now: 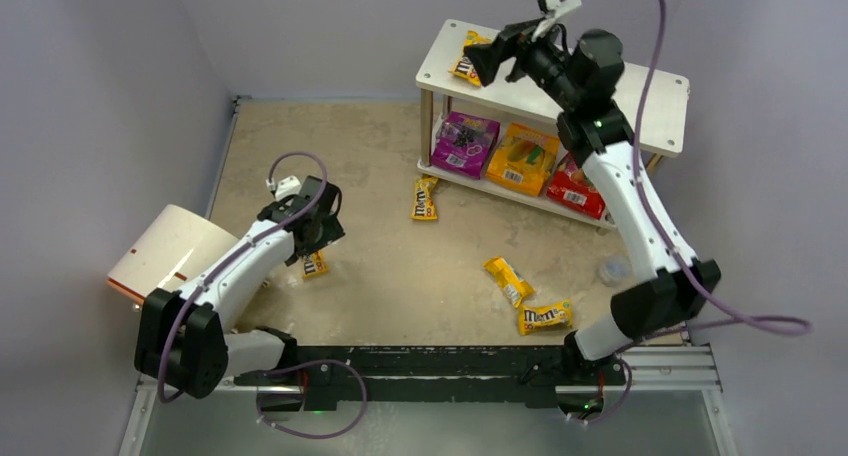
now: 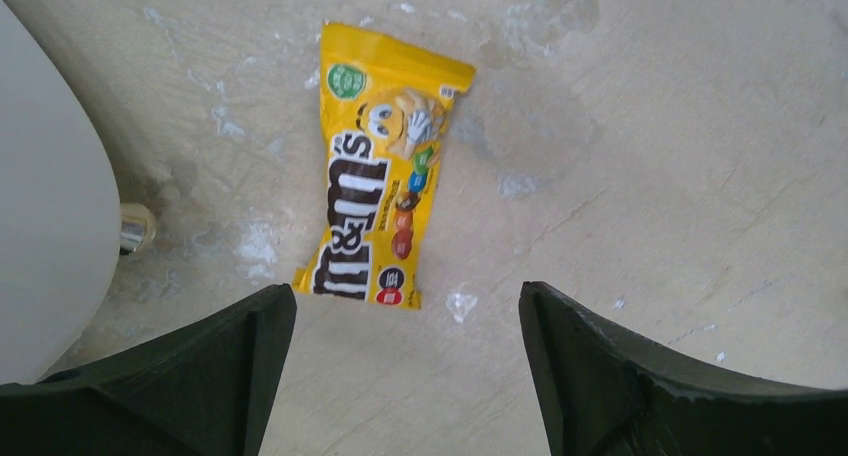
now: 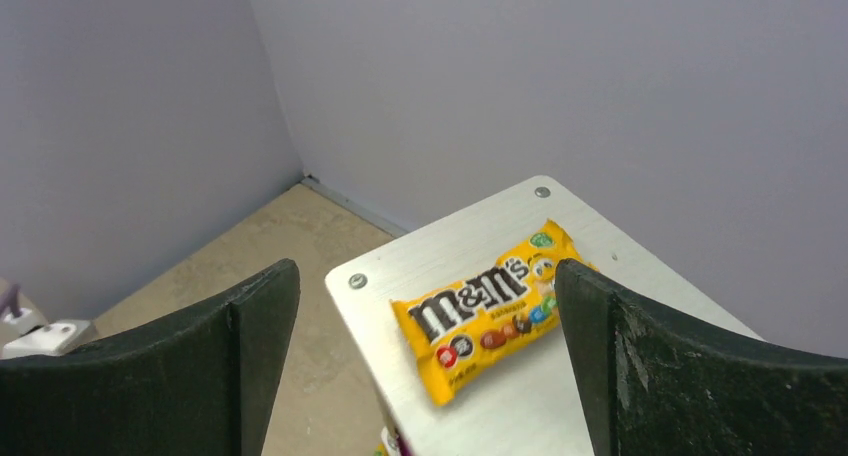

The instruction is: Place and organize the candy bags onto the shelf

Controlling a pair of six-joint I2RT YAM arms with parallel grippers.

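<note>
The shelf (image 1: 660, 111) stands at the far right. Its lower tier holds a purple pouch (image 1: 465, 144), an orange pouch (image 1: 522, 159) and a red pouch (image 1: 577, 188). One yellow M&M's packet (image 1: 468, 61) lies flat on the top board (image 3: 440, 246), and my right gripper (image 3: 425, 276) hovers open just above that packet (image 3: 490, 321) without touching it. Three yellow packets lie on the floor: (image 1: 425, 198), (image 1: 509, 280), (image 1: 545, 317). Another yellow packet (image 2: 385, 211) lies flat just ahead of my open left gripper (image 2: 405, 321), whose fingers hold nothing.
A white-and-tan cylinder (image 1: 170, 251) lies on its side to the left of the left arm, its pale side (image 2: 40, 246) close to the left finger. A small clear round object (image 1: 612, 269) sits beside the right arm. Grey walls enclose the floor.
</note>
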